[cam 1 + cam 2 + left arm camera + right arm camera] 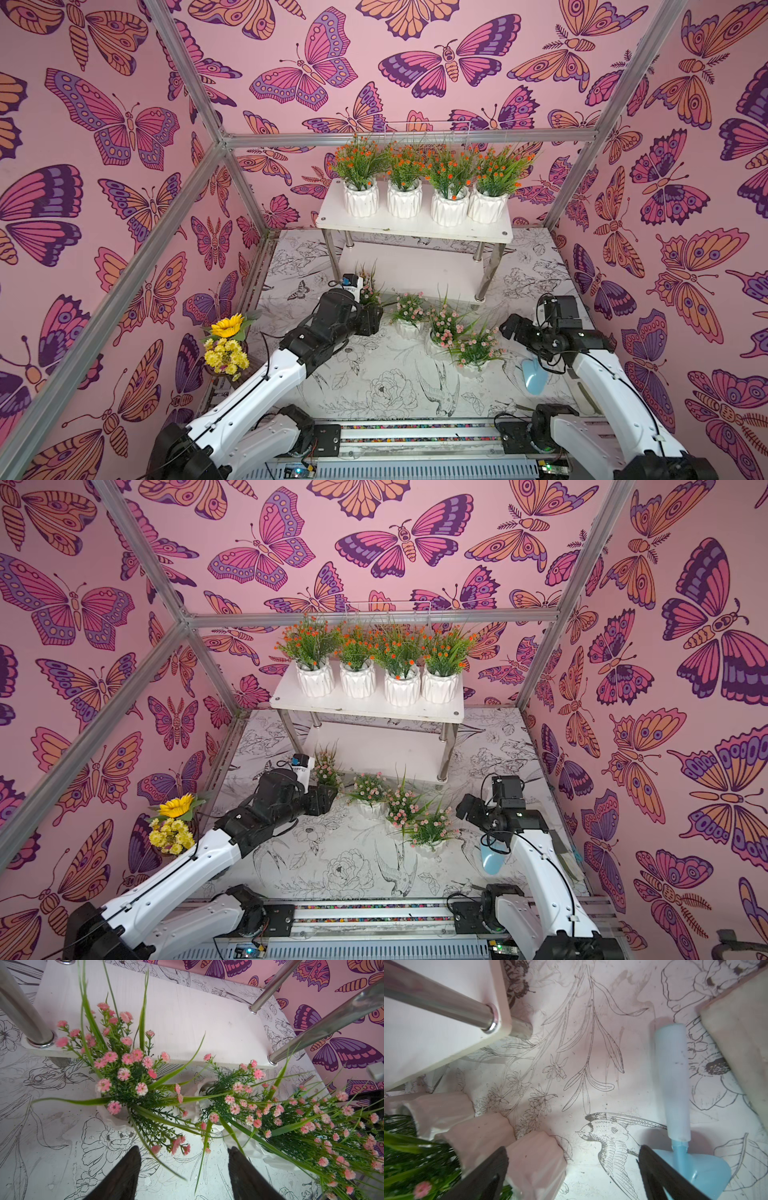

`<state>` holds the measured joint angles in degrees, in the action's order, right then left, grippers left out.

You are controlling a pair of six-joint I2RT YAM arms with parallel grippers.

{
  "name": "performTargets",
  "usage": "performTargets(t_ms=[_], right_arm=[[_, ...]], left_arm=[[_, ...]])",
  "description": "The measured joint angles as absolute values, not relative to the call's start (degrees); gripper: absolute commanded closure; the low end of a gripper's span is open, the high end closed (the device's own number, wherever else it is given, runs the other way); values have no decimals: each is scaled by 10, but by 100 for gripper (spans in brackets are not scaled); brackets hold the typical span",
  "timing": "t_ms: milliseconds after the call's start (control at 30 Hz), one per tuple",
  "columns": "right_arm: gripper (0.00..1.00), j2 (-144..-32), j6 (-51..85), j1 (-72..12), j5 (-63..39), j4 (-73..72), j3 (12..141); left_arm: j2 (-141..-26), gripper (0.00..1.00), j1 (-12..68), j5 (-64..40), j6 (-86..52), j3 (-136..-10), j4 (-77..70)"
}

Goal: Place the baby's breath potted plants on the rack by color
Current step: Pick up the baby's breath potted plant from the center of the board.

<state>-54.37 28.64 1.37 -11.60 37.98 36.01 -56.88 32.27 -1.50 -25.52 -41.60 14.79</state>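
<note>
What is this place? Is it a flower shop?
More likely a robot test booth made pretty. Two robot arms sit inside a metal frame with butterfly walls, and potted plants sit on a rack.

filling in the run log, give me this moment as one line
orange plants: four on rack top shelf | pink plants: four on table | left gripper: open, at pink plant nearest rack | right gripper: open, holding nothing

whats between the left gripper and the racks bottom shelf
A pink potted plant and a second pink plant stand between the open left gripper and the rack's lower shelf, seen in the left wrist view.
</note>
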Motion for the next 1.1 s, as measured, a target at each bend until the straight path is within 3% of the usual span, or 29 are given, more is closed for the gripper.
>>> performTargets(t_ms=[800,1100], right_arm=[[19,-481,294,12,-204,395,316],[31,-481,295,-49,-208,415,334]], left_arm=[[-595,30,323,15,-243,-432,150],[-599,30,323,28,-243,-438,147]])
